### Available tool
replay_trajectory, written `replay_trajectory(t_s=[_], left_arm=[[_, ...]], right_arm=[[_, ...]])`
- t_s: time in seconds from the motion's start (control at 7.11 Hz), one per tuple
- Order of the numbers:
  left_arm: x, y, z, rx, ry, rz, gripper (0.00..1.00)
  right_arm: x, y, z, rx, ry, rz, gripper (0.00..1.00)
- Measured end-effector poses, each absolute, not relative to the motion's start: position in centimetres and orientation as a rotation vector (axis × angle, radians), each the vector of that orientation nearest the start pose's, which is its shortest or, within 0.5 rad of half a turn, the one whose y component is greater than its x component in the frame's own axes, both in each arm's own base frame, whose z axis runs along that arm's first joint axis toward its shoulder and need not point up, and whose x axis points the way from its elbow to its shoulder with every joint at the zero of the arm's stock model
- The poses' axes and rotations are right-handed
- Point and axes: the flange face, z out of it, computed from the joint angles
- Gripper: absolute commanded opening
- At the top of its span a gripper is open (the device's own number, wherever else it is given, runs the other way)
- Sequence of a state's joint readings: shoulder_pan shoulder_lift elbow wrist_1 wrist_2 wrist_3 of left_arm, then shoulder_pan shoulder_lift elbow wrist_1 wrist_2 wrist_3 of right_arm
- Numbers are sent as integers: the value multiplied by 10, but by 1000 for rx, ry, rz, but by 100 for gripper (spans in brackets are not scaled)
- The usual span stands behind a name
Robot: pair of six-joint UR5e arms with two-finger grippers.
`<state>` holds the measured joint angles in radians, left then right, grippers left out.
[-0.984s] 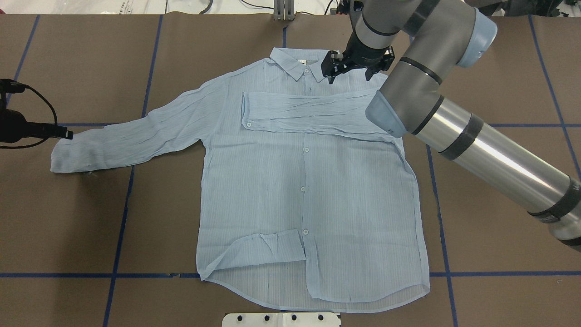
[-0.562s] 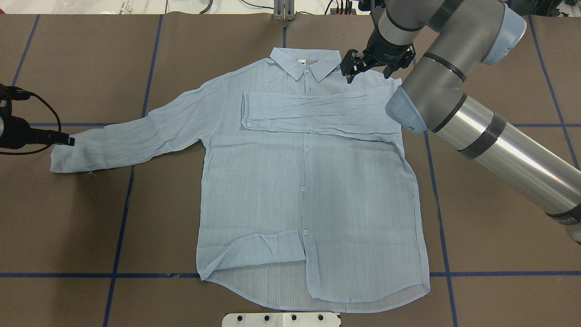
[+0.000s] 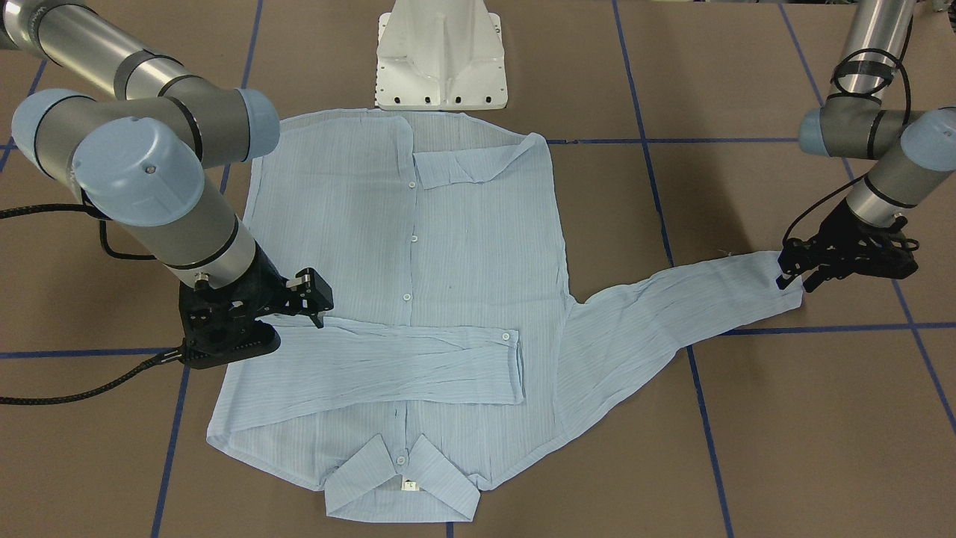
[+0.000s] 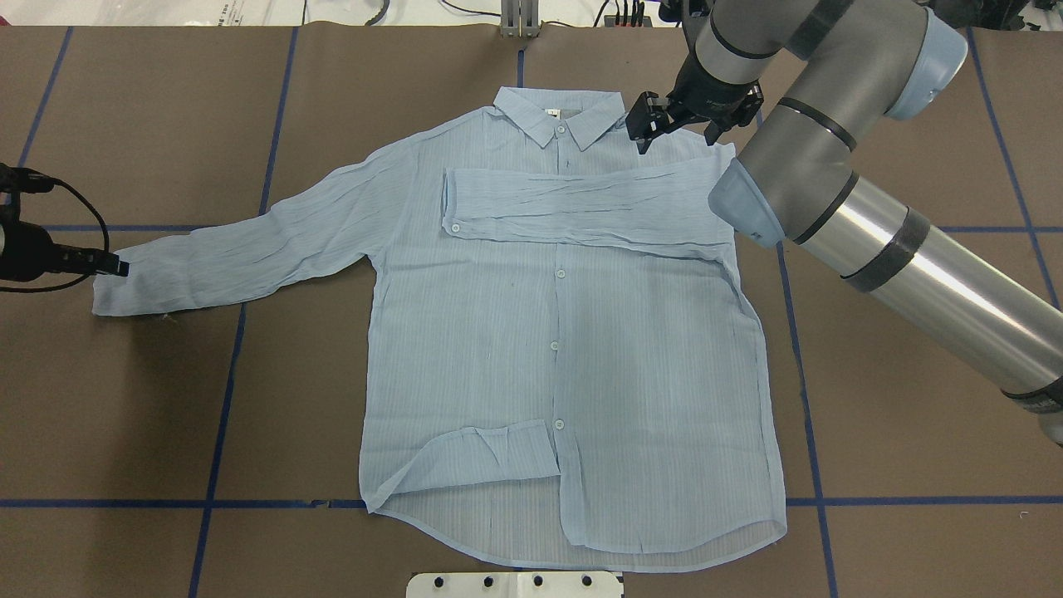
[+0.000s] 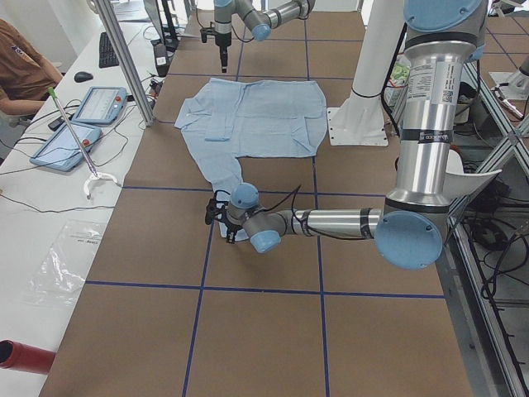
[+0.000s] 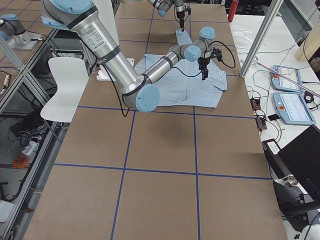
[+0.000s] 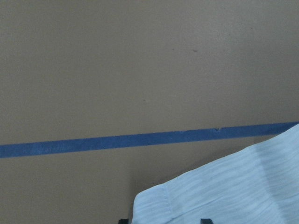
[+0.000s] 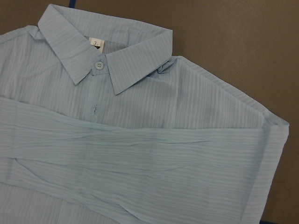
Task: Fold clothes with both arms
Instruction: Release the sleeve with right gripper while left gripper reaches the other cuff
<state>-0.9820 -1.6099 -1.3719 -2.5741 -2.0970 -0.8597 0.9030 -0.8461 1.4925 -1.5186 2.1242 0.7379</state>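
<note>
Shirt (image 4: 565, 349) flat on worktop (image 4: 124, 415), hem beside base (image 4: 515, 584). Right pincer (image 4: 674, 137) wide, empty, above shoulder (image 4: 706, 156); left pincer (image 3: 795, 282) parted astride cuff (image 4: 116, 292).

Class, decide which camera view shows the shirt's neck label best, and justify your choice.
The right wrist view: the label is close and large, its "3" legible. Front-facing and overhead views show it as a tiny white patch; the side and left wrist views show none.

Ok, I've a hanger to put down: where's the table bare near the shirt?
Bare table shows robot-side of the outstretched sleeve beside the shirt, and beyond its other side under the right arm. Crowded: collar by the right pincer, cuff at the left pincer.
</note>
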Motion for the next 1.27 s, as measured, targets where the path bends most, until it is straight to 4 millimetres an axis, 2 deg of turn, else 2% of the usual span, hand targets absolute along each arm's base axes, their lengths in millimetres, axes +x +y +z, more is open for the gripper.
replay_trajectory(t_s=[0.28,0.42,0.56,0.7,0.84,0.98,1.27], left_arm=[[226,-486,637,282,909,-26,53],[227,-485,637,281,909,-24,43],[228,-485,637,279,909,-21,26],[230,-484,637,278,910,-19,5],[231,-483,635,279,913,-14,0],[231,-480,629,285,920,-8,0],[224,-468,602,282,922,-6,0]], right_arm=[[-385,-620,246,176,-843,-127,100],[-385,-620,246,176,-843,-126,100],[-384,-619,248,174,-842,-125,100],[-384,-619,253,170,-840,-125,100],[-383,-618,256,167,-839,-124,100],[-383,-618,257,166,-838,-123,100],[-380,-615,261,166,-840,-124,100]])
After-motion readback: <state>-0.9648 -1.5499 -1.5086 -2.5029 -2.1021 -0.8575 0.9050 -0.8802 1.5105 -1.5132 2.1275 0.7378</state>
